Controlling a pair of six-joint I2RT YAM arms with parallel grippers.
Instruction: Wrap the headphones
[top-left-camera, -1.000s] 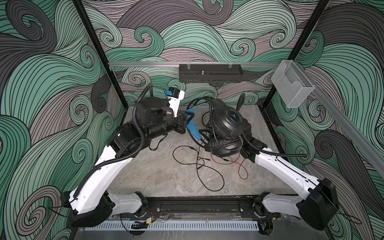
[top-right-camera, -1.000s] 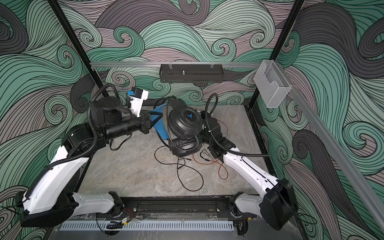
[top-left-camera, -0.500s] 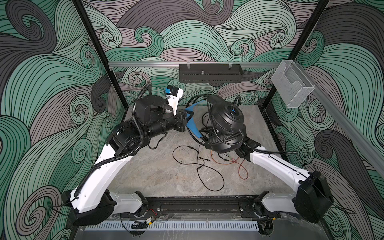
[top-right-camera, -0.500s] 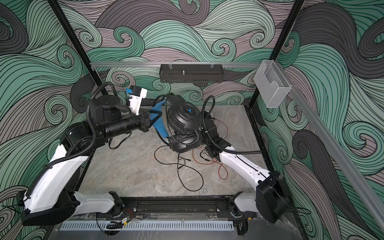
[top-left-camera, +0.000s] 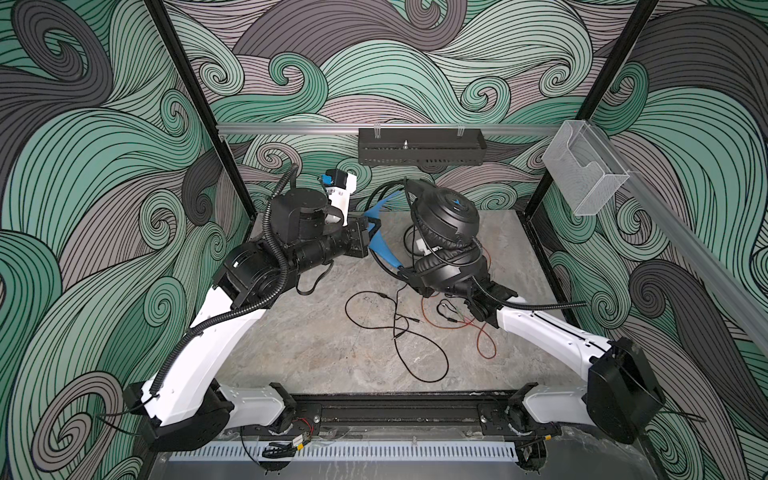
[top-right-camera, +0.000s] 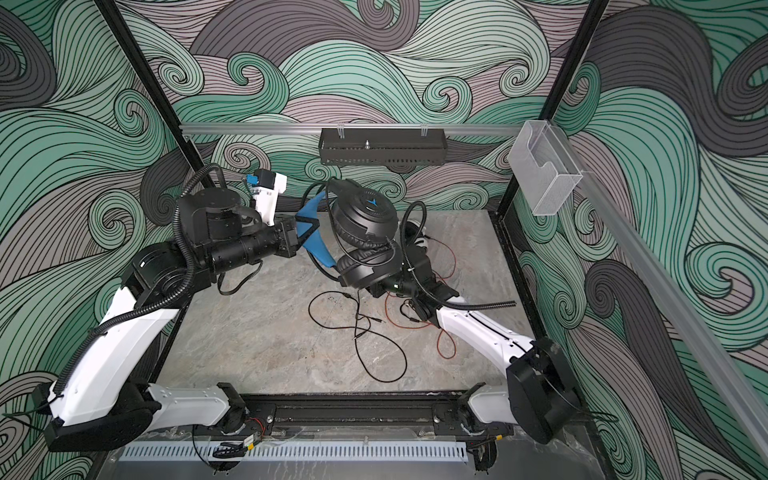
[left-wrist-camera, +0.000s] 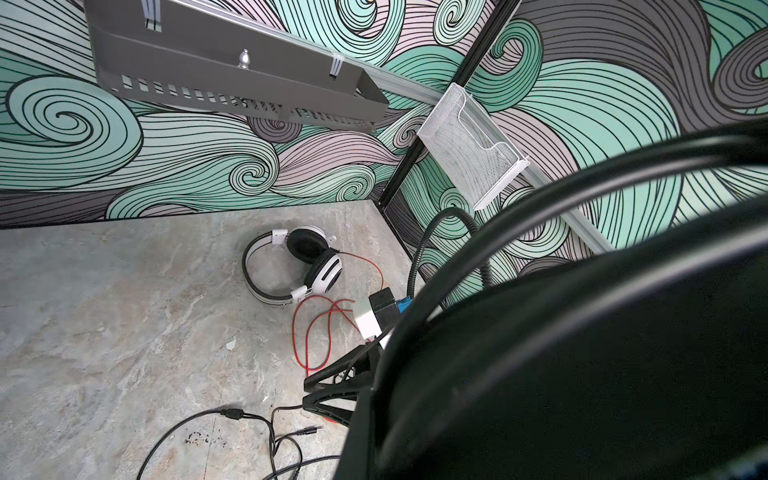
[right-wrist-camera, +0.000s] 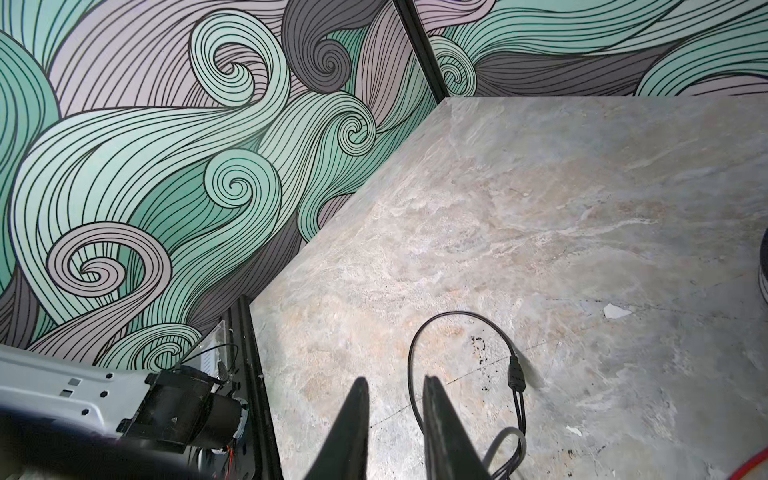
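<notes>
Narrowing fast, right hand (right-wrist-camera: 395, 380) now sits under lifted black headset (top-left-camera: 446, 216), by black cable (right-wrist-camera: 516, 374), grip unclear; left hand (top-left-camera: 372, 230) stays pinched on headband (top-left-camera: 384, 251) nr surface's (top-left-camera: 316, 340) back edge. Prob cable grab next.

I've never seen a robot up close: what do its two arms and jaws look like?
Both arms have white shells on the long links and chunky black round joints. A ribbed black hose runs along the left arm and the right arm. The jaws are black, tapering wedges.
</notes>
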